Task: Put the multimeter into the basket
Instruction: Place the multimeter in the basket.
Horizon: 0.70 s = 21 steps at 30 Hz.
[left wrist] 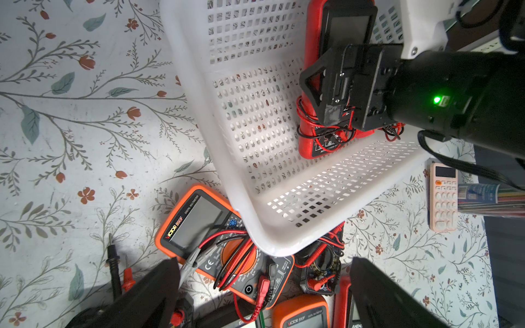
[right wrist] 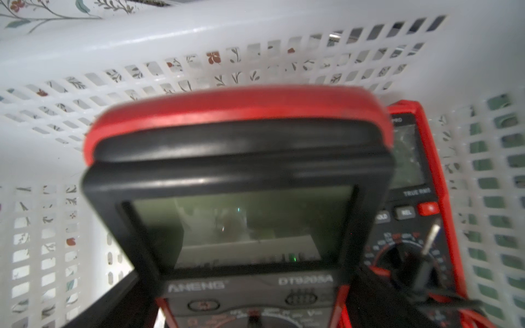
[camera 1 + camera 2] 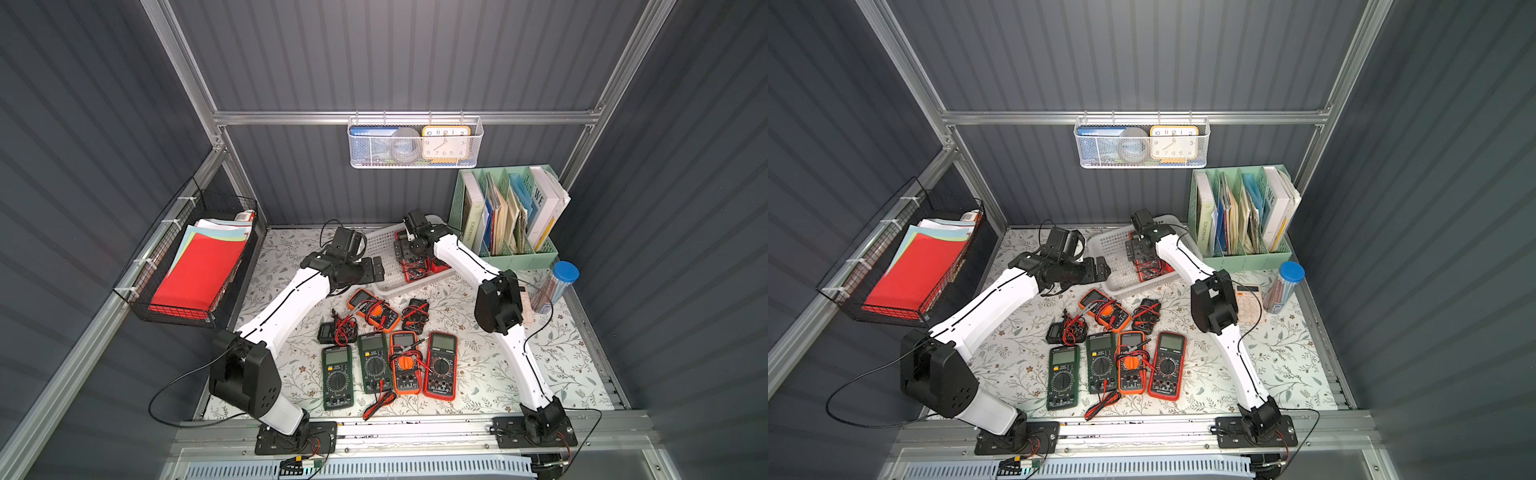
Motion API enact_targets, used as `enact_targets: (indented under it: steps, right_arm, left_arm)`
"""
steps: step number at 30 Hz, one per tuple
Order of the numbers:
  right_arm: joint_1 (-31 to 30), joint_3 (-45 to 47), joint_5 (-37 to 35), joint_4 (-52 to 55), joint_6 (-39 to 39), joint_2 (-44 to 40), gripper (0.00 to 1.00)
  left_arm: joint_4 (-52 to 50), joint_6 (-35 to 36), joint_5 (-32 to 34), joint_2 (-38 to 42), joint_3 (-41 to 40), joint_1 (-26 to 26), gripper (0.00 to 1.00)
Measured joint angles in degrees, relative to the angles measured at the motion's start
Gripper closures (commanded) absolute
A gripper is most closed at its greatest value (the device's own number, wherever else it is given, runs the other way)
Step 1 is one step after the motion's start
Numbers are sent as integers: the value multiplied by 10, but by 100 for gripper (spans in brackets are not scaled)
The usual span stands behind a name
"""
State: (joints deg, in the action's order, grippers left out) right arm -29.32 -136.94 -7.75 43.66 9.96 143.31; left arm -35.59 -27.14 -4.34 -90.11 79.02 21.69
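While lying in the basket (image 1: 183,73), the multimeter (image 2: 238,133) looks red-cased, black-faced.

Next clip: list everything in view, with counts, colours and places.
basket: 1, white, back of table
multimeters in basket: 2, red, basket's right half
multimeters on table: 7; two green, two orange, one red, two small black; in front of basket
loose leads: 1 bundle, red and black, front edge
calculator: 1, pink, right side
pen tube: 1, blue cap, beside calculator
file rack: 1, green, back right
wall basket: 1, white wire, back wall
side basket: 1, black wire, left wall
left claw: open, beside basket
right claw: over red multimeters, grip unclear
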Motion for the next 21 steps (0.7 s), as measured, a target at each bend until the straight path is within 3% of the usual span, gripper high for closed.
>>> enact_targets:
  steps: [13,21]
  right_arm:
    - [-4,-65,-34,72,-22,17,1]
    - [-4,-45,-38,63,-31,33,1]
  left_arm:
    - [-2,0,-4,-3,19,0,1]
    - [4,0,-4,-3,32,0,1]
